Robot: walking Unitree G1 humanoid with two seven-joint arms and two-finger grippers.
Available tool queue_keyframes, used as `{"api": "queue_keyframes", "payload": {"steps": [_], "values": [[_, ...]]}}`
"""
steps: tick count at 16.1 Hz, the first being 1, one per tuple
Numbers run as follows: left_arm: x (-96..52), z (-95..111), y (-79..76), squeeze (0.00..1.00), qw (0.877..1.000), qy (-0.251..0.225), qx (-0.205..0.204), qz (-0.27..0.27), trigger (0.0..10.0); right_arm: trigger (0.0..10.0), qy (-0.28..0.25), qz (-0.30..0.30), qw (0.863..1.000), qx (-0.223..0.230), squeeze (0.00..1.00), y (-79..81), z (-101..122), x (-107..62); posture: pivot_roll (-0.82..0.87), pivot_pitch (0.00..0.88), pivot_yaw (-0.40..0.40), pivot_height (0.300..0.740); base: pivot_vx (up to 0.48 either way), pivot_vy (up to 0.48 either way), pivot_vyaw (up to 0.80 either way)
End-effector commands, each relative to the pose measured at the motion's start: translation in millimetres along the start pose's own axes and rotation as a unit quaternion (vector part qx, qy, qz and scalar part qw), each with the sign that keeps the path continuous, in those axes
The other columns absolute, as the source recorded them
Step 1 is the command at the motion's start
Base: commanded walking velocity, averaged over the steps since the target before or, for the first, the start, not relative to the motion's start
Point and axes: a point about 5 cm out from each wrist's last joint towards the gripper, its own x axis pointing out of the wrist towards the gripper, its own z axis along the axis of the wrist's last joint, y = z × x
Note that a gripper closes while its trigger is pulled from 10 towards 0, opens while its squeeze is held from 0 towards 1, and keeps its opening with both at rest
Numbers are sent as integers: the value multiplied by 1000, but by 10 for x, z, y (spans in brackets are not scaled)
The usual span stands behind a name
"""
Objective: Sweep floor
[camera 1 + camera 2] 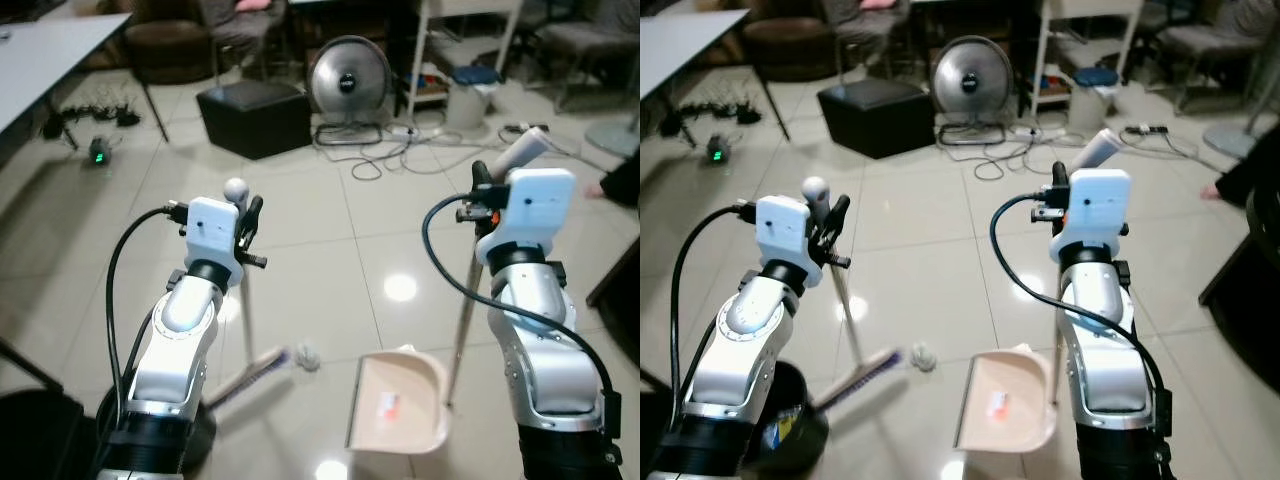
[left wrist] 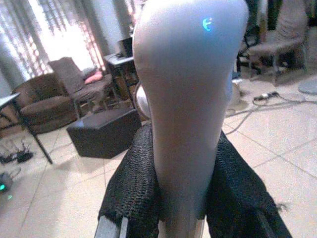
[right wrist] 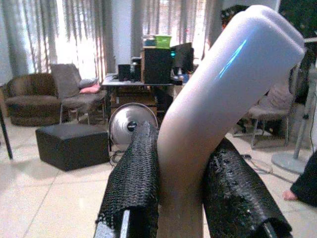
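Pale tiled floor [image 1: 320,250] lies underfoot. The left gripper [image 1: 248,228] has its fingers clamped on the broom [image 1: 243,300], whose bristles are close to a crumpled wad [image 1: 305,355]. Just beside it sits the dustpan [image 1: 398,402], its handle [image 1: 500,210] clamped in the right gripper [image 1: 482,190].

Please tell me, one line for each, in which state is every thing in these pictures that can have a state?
left gripper: shut on the broom handle.
right gripper: shut on the dustpan handle.
broom head: low at the floor, beside the crumpled wad.
crumpled wad: on the tiles, outside the dustpan.
dustpan: on the floor, a small scrap inside.
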Motion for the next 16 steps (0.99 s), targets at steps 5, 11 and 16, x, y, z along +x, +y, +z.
{"api": "queue_keyframes", "payload": {"steps": [5, 11, 16], "values": [[109, 133, -2, 0, 999, -36, 8, -19, 10000, 10000, -29, 20, 999, -2, 0, 2, 118, 38, -199, 0, 102, 740, 362, 0, 0], [122, 125, 69, 0, 999, -36, 9, -3, 10000, 10000, -24, 26, 999, 8, 0, 24, 115, 38, -194, 0, 91, 740, 363, 0, 0], [147, 155, 79, 0, 999, -42, 17, -1, 10000, 10000, -23, 32, 999, 11, 0, 38, 102, 38, -177, 0, 76, 740, 362, 0, 0]]}}
